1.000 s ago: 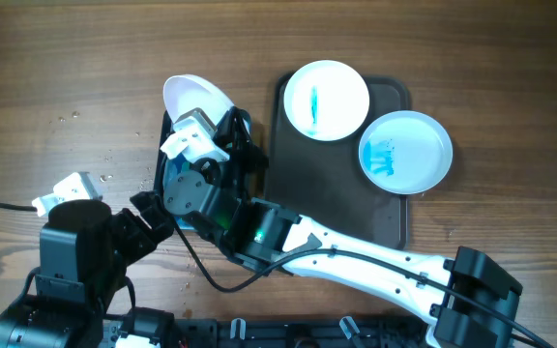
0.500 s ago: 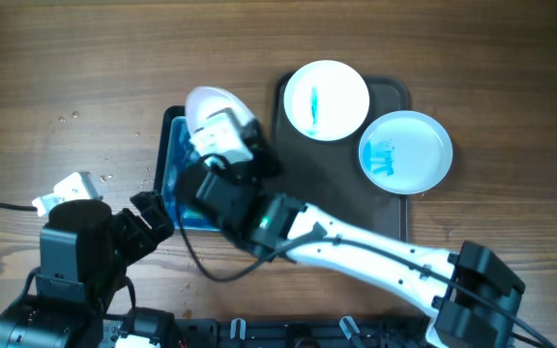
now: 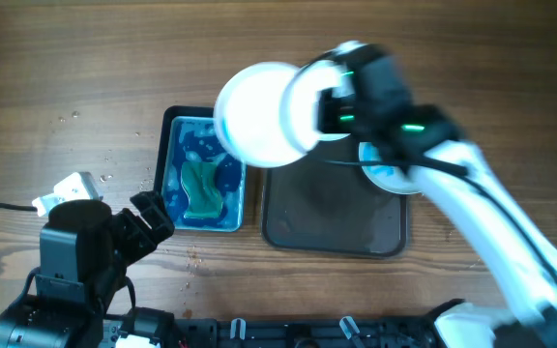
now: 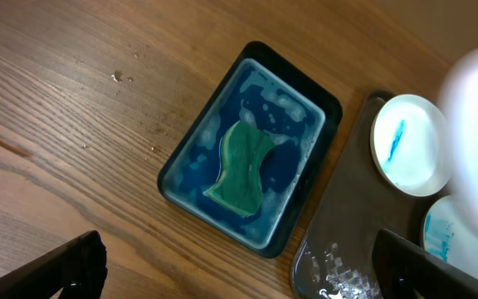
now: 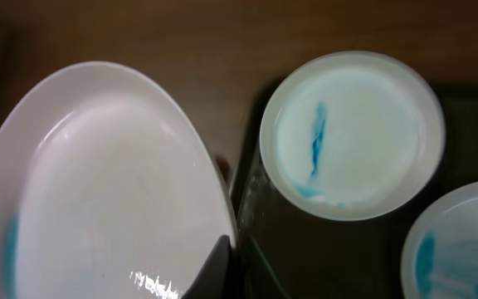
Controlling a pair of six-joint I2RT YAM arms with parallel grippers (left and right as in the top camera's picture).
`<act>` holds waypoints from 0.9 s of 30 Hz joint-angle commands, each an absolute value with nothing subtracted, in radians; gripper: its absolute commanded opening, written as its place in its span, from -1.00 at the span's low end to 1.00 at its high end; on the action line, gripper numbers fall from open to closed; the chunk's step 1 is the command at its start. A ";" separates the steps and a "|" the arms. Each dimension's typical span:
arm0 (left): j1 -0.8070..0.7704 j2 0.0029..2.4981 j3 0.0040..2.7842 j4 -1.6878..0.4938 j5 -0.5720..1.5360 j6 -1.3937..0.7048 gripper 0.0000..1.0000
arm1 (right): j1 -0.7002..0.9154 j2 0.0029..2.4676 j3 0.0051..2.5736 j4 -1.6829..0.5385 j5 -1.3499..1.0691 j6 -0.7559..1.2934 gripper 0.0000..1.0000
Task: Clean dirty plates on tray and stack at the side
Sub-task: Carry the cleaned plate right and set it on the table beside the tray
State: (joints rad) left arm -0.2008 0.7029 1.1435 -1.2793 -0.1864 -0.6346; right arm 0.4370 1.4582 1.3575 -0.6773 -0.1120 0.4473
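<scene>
Pinching the held plate by its 3 o'clock rim with the right claw, pressed together on the edge. Up off the table, over the 11 o'clock corner of the tray, blurred from overhead. Mostly white across its face, with a faint blue smudge near the 8 o'clock rim in the right wrist view.

Down on the tray, at its 12 o'clock end: the streaked plate, lying flat, with one blue line near its middle. Just beside it toward 4 o'clock: the smeared plate, blue strokes across its well, partly under the right arm from overhead. Water drops on the tray's bare floor.

At 9 o'clock of the tray, just beside it: a blue basin of foamy water, with a green sponge lying in it.

Near the basin's 7 o'clock corner: the left claw, spread wide, gripping nothing.
</scene>
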 commanded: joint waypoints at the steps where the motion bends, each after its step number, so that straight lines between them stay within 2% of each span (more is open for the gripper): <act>1: -0.198 0.700 1.152 -1.276 -0.196 -0.644 1.00 | 0.265 1.296 1.366 -0.794 -0.277 0.425 -0.92; 10: -0.198 0.700 1.152 -1.276 -0.196 -0.644 1.00 | -0.111 1.242 1.350 -1.073 -0.054 0.430 -0.91; 13: -0.198 0.700 1.152 -1.276 -0.196 -0.644 1.00 | -0.256 1.256 1.312 -1.077 0.043 0.478 -0.91; 19: -0.198 0.700 1.152 -1.276 -0.196 -0.644 1.00 | -0.546 1.338 1.256 -1.026 0.047 0.478 -0.91; 24: -0.198 0.700 1.152 -1.277 -0.196 -0.644 1.00 | -0.684 1.448 1.225 -1.002 0.044 0.509 -0.91; 27: -0.198 0.700 1.152 -1.276 -0.196 -0.644 1.00 | -0.697 1.522 1.198 -0.980 0.052 0.503 -0.91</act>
State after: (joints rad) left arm -0.2008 0.7029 1.1435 -1.2793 -0.1864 -0.6346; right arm -0.6853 1.4475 1.2335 -0.9966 0.0360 0.4870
